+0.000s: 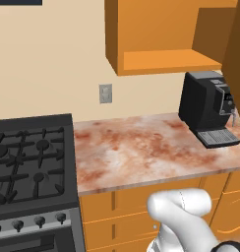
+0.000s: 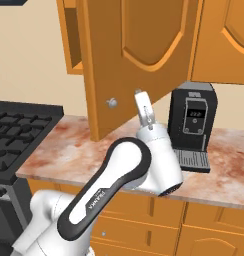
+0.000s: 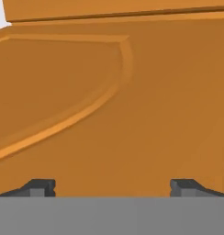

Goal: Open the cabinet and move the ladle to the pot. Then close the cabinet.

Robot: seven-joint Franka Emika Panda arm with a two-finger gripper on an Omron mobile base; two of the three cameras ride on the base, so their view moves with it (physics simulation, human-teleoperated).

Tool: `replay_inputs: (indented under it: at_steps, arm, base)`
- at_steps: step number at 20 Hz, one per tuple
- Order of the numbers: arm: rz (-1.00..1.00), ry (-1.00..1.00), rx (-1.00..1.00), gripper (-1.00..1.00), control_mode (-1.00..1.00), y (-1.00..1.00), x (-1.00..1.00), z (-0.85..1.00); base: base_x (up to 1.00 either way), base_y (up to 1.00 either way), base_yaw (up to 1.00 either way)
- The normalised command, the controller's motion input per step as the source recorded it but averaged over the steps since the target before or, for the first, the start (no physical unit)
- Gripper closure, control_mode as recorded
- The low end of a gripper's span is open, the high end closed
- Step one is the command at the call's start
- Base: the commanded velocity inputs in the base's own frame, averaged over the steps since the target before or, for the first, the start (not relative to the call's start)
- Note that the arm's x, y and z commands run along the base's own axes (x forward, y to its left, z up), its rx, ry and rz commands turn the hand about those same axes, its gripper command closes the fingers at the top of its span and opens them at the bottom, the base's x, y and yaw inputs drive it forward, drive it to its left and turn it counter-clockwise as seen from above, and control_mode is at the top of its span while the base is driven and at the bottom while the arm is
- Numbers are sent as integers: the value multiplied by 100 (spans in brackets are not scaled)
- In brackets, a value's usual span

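The orange wall cabinet [image 1: 161,29] stands open, and the part of its inside that shows is bare. Its arched-panel door [image 2: 139,55] is swung out over the counter, with the round silver knob [image 2: 112,103] low on its left. My hand [image 2: 143,109] is raised just in front of the door's lower right, to the right of the knob. In the hand view my gripper [image 3: 114,189] faces the door panel [image 3: 114,105] at close range, fingertips [image 3: 40,187] wide apart and holding nothing, so it is open. The ladle and the pot are out of view.
A black coffee machine [image 1: 208,106] sits on the reddish marble counter [image 1: 136,152] under the cabinet's right end. A black gas stove [image 1: 31,162] adjoins the counter on the left. A wall outlet [image 1: 105,93] is behind. Drawer fronts [image 2: 144,220] run below.
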Motion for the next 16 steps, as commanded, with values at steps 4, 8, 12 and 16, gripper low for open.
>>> replay_inputs:
  at_steps: [4, 8, 12, 16]
  arm:
    - [0, 0, 0, -100, -100, 51, 27, 25]
    - [0, 1, 0, -100, -100, 48, 31, 22]
    - [0, 9, 0, -100, -100, 53, 44, 2]
    - [0, 12, 0, -100, -100, 54, 53, 0]
  base:
    - [0, 0, 0]
    - [0, 0, 0]
    - [0, 0, 0]
    - [0, 0, 0]
